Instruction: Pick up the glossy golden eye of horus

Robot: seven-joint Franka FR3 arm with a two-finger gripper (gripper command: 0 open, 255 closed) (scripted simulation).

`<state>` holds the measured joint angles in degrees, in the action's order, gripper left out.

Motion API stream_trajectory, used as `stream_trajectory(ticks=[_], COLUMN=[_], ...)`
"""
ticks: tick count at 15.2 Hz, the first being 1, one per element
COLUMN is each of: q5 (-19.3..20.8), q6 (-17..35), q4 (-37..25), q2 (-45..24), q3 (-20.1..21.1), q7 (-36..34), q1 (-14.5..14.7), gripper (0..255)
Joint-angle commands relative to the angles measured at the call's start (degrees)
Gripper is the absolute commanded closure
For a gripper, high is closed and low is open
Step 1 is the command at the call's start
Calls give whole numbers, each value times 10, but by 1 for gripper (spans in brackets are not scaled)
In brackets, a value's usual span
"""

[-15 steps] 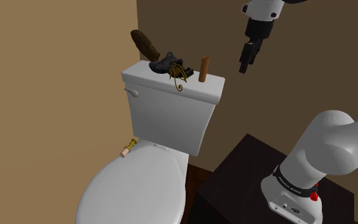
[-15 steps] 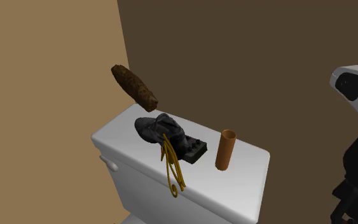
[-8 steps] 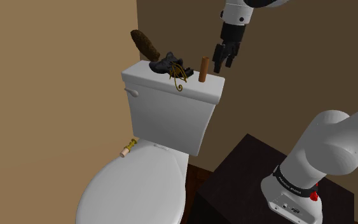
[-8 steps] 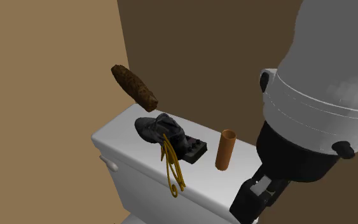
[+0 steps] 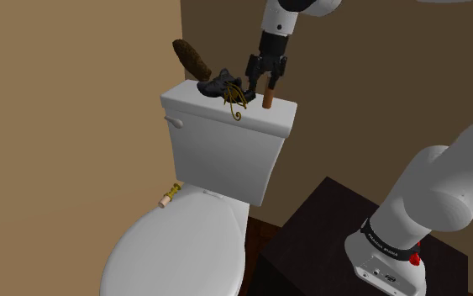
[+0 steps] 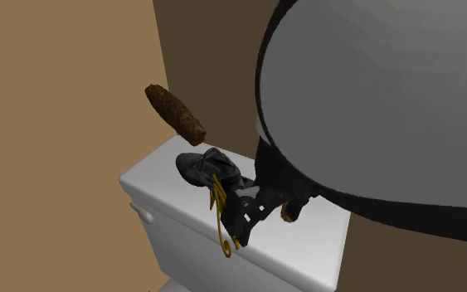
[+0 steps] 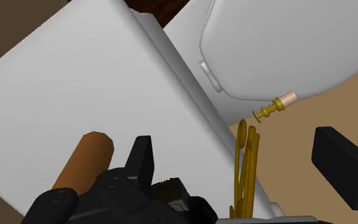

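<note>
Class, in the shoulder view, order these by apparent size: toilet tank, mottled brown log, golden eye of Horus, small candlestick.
1. toilet tank
2. mottled brown log
3. golden eye of Horus and small candlestick: these look about alike, so they are left unranked.

Gold eye of horus (image 5: 237, 99) stands on edge at tank lid (image 5: 188, 97) front, w/ curl overhanging.

White toilet tank lid (image 5: 188, 99) (image 6: 306, 240) (image 7: 75, 83) is carrying surface. On it I see:
- dark shoe-like lump (image 5: 216, 84) (image 6: 205, 168) toward back
- golden eye of horus (image 5: 236, 101) (image 6: 223, 220) (image 7: 246, 165) on edge against lump, reaching lid's front rim, curl over rim
- brown tube (image 5: 267, 101) (image 7: 85, 159) upright, just beside lump toward shoulder view's right

Rough brown cylinder (image 5: 192, 59) (image 6: 175, 112) tilted above lid's back corner; I can't tell if it touches.

Below: closed white toilet seat cover (image 5: 180, 248) (image 7: 285, 44), small gold candlestick-like piece (image 5: 170, 195) (image 7: 274, 107) at its rear edge.
</note>
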<state>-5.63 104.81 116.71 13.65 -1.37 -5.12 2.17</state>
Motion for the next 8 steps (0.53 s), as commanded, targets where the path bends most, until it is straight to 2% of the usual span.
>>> stream_trajectory(ticks=[1, 5, 8], q5=[-17, -50, -53], q6=[14, 30, 45], q4=[-37, -113, -104], q2=[-46, -129, -135], q3=[0, -3, -2], q7=[-15, -39, -38], q1=[1, 1, 1], gripper=[0, 0, 0])
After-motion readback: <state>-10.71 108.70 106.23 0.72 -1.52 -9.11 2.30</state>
